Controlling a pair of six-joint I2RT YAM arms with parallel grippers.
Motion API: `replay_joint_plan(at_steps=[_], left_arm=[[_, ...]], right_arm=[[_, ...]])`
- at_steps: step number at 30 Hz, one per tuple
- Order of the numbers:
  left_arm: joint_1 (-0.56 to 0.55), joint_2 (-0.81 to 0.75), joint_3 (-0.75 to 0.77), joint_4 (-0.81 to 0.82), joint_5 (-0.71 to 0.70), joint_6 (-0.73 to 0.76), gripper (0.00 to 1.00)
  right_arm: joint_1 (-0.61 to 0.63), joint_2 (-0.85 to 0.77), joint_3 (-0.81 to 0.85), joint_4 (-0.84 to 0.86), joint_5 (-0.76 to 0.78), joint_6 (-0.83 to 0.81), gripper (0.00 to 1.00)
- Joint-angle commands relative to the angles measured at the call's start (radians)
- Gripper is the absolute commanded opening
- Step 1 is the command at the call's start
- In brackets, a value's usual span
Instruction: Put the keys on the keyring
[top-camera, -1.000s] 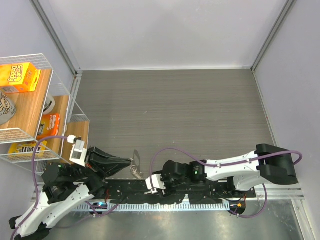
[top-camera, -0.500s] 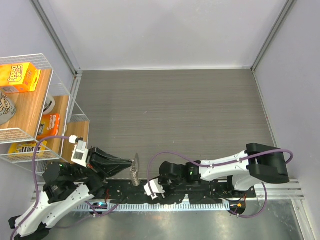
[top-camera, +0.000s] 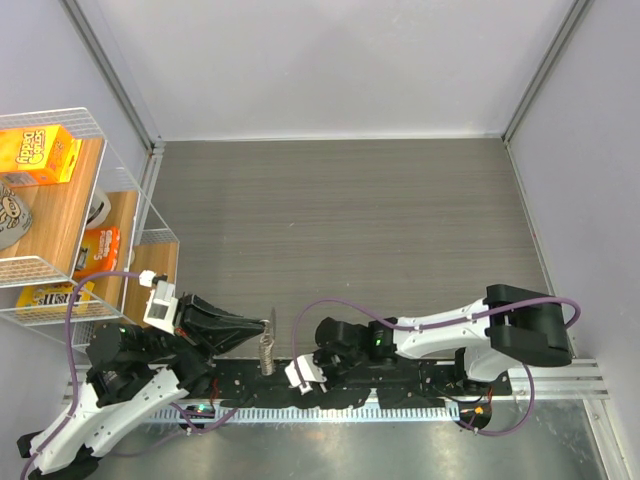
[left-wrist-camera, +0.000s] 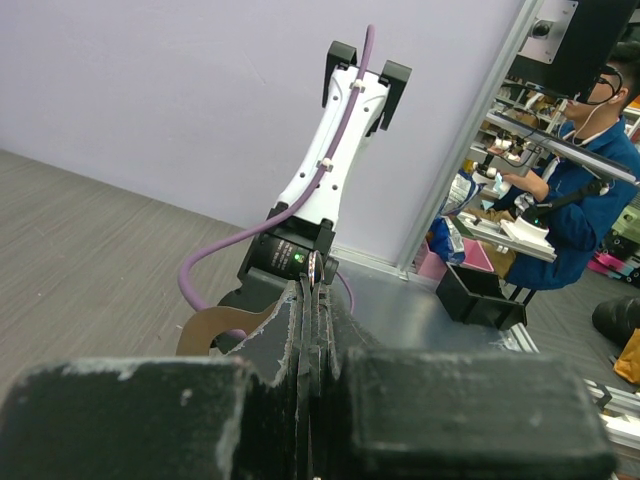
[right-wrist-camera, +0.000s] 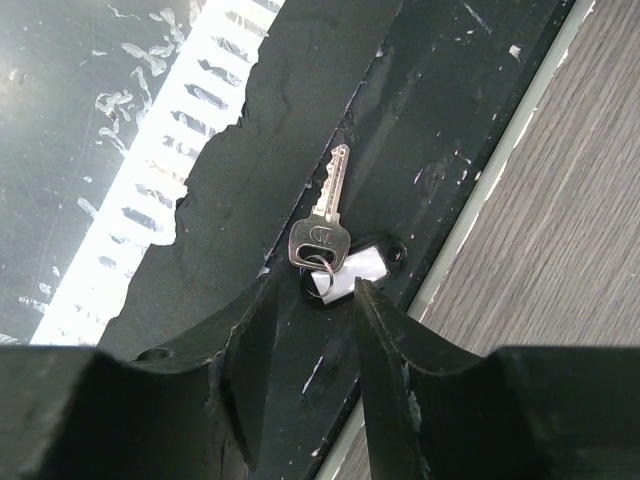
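My left gripper (top-camera: 268, 326) is shut on the keyring (top-camera: 266, 350), a glittery silver strip that hangs from its tips above the table's near edge. In the left wrist view a metal ring shows at the closed fingertips, and a curved tan piece of the keyring (left-wrist-camera: 316, 268) beside them. My right gripper (right-wrist-camera: 312, 295) is open and points down at the black base plate (right-wrist-camera: 420, 120). A silver key (right-wrist-camera: 322, 228) lies there on a small split ring, beside a black tag with a white label (right-wrist-camera: 352, 268), just ahead of the fingertips. In the top view my right gripper (top-camera: 301, 386) is low over the plate and the key is hidden.
A wire shelf (top-camera: 60, 210) with cereal boxes stands at the left edge. A slotted cable duct (right-wrist-camera: 150, 150) runs along the near side of the plate. The wood-grain table (top-camera: 340, 220) is walled on three sides. The right arm (left-wrist-camera: 330, 160) rises in front of the left gripper.
My right gripper has barely moved and is still low over the black base plate and the key. My left gripper holds about the same place; the hanging keyring has swung slightly.
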Motion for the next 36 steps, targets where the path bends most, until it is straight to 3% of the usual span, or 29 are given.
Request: replay_joint_plan(at_steps=[1, 36], left_arm=[[0.001, 0.014, 0.03, 0.024, 0.005, 0.003, 0.0], [0.001, 0.048, 0.027, 0.044, 0.001, 0.008, 0.0]], right_arm=[[-0.013, 0.013, 0.035, 0.047, -0.047, -0.018, 0.42], [-0.041, 0.056, 0.022, 0.061, -0.1, -0.02, 0.31]])
